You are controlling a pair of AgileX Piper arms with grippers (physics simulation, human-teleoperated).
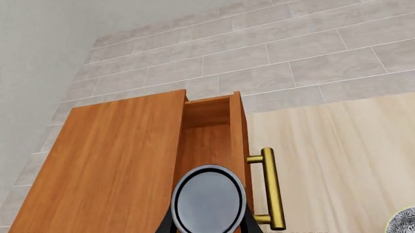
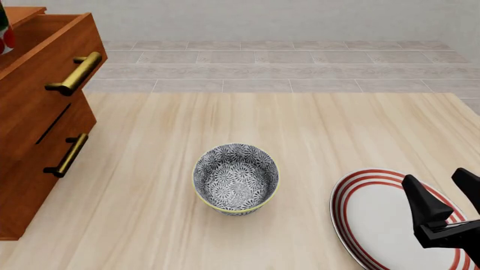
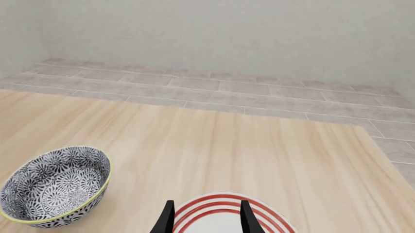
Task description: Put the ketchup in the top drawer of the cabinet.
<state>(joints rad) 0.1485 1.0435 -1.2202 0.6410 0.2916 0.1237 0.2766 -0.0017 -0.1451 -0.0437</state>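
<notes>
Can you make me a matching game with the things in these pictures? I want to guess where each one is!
Things:
1. small ketchup can with a dark grey round top
2. grey floral-patterned bowl
3. white plate with red rings
4. reddish-brown wooden top drawer with a brass bar handle

Places or states:
A. under the right gripper
B. pulled open
C. middle of the table, alone
D. held above the open drawer

Pairs: 1-D, 2-C, 3-A, 4-B

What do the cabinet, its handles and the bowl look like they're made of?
The cabinet looks like reddish-brown wood with a visible grain, matte. Its handles look like brass, with a golden sheen. The bowl seems to be glazed ceramic, with a grey floral print and a yellow rim.
</notes>
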